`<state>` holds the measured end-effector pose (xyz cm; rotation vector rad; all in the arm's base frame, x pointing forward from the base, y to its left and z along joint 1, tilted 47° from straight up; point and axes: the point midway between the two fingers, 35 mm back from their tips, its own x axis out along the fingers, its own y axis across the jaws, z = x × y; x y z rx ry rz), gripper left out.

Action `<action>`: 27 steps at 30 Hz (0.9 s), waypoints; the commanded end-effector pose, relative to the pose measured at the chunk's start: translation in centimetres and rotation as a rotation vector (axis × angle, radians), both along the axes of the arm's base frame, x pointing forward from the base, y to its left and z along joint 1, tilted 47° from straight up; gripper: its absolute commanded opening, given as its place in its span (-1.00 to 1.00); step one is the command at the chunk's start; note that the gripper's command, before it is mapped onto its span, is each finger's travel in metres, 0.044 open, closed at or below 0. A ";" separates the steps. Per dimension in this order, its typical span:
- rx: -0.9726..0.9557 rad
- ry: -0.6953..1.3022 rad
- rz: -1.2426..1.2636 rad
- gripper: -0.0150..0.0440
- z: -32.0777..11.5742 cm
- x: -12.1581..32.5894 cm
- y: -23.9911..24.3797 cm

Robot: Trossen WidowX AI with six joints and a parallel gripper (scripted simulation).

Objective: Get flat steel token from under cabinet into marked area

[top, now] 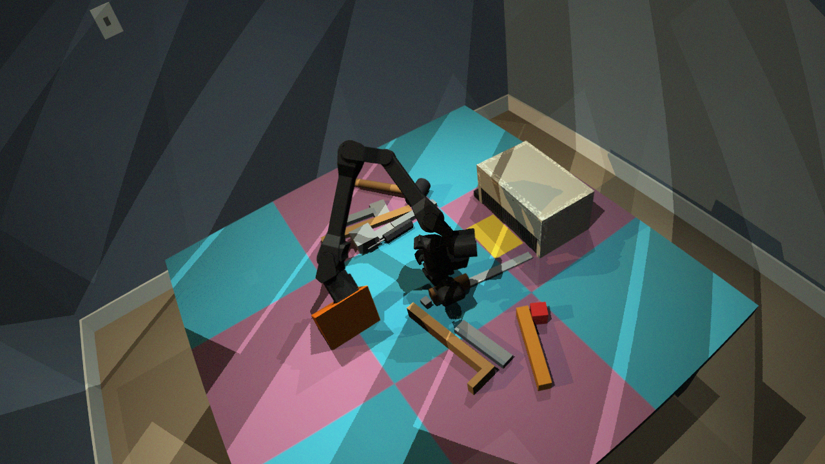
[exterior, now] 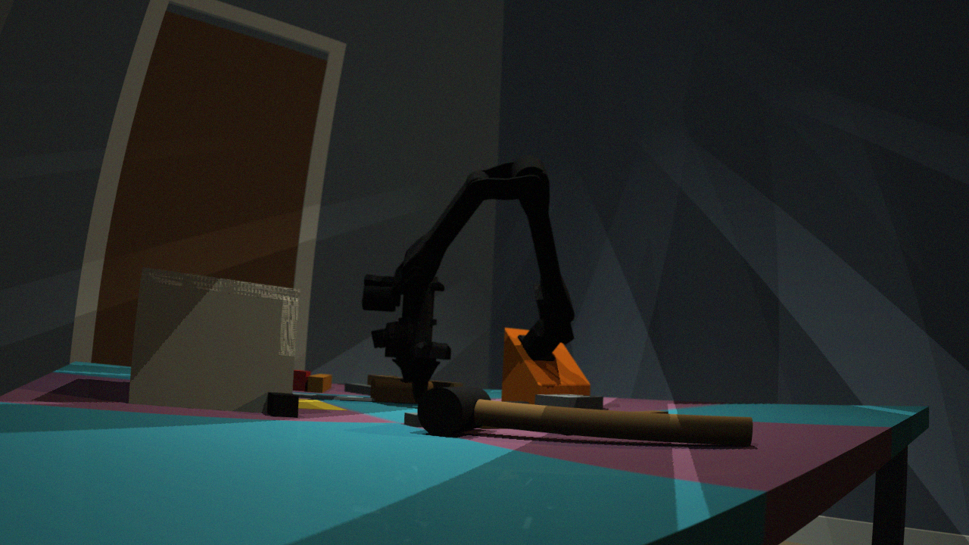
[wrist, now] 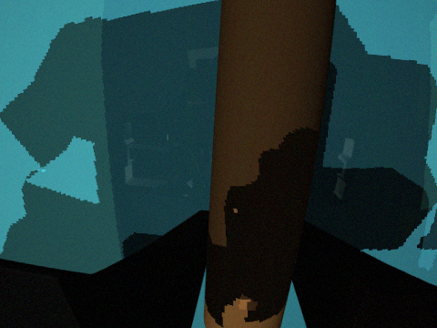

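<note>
The gripper is clamping a brown handle, a thin grey blade extending from beneath it toward the cabinet, just beside the yellow area.

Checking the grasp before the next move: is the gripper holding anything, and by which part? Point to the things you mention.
Yes: the gripper (wrist: 247, 224) holds the long tool with the thin grey blade (top: 500, 269), by its brown handle (wrist: 273, 91).

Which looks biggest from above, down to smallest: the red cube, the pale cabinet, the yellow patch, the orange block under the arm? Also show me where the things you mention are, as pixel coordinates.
1. Cabinet (top: 533, 178) (exterior: 210, 338)
2. Orange block (top: 349, 320) (exterior: 518, 379)
3. Yellow patch (top: 490, 233) (exterior: 318, 404)
4. Red cube (top: 539, 312) (exterior: 301, 380)
</note>
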<state>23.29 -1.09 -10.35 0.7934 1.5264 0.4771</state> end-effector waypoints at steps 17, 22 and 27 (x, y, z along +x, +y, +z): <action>0.002 0.120 -0.117 -0.49 0.0 0.0 -0.2; 0.003 0.149 -0.145 -0.49 0.0 0.0 -0.2; 0.004 0.178 -0.173 -0.49 0.0 0.0 -0.2</action>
